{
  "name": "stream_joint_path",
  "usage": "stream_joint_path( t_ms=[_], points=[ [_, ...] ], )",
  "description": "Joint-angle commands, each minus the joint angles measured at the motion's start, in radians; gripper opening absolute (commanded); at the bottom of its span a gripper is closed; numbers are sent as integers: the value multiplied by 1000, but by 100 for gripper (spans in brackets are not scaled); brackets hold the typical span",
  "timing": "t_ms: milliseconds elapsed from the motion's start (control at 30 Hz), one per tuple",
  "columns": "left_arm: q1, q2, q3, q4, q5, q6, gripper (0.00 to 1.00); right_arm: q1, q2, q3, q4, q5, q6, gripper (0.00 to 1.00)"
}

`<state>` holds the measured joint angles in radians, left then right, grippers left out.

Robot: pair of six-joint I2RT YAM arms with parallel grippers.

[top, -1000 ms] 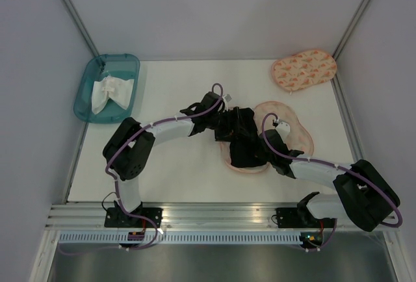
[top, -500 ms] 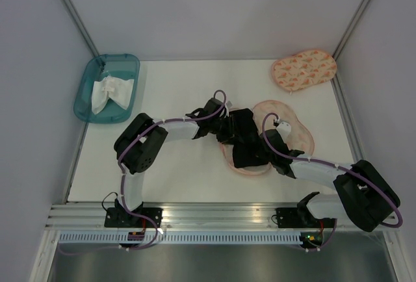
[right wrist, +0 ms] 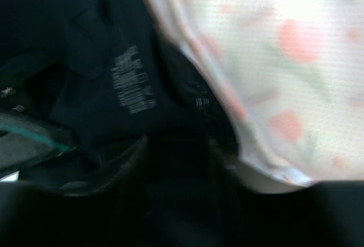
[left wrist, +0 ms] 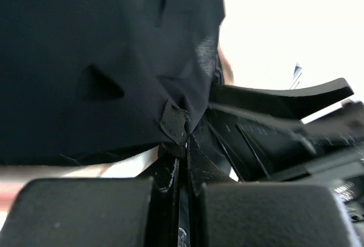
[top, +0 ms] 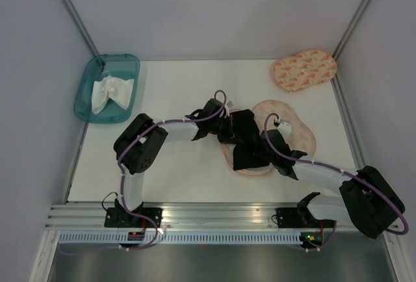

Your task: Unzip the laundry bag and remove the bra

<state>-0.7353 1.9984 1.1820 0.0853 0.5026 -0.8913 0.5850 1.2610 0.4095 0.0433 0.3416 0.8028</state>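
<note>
I am reaching my left arm across the table (top: 175, 87) with the elbow bent, and my left gripper (top: 225, 124) is pinching the bra (top: 248, 140). My left wrist view is showing the fingers (left wrist: 168, 174) pressed together on a bit of its black edge. My right arm is stretching in from the right, with my right gripper (top: 272, 155) over the laundry bag (top: 298, 131); whether it is gripping, I cannot tell. The bra is lying crumpled across the bag's left half. My right wrist view is showing white printed text on it, beside pale peach mesh with orange-red print.
</note>
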Motion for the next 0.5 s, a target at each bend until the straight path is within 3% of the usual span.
stream_joint_path(
  t_ms=[0,67,167,467],
  points=[
    [-4,-62,-21,56,17,8,2,-2,-76,8,-88,-44,-31,56],
    [-3,-87,-25,47,11,17,2,-2,-162,15,-103,-61,-43,69],
    [1,-118,-25,25,-4,46,2,-1,-291,37,-149,-95,-66,77],
    [66,-204,-22,-39,-44,110,2,-1,-520,115,-322,-70,-99,79]
  ],
)
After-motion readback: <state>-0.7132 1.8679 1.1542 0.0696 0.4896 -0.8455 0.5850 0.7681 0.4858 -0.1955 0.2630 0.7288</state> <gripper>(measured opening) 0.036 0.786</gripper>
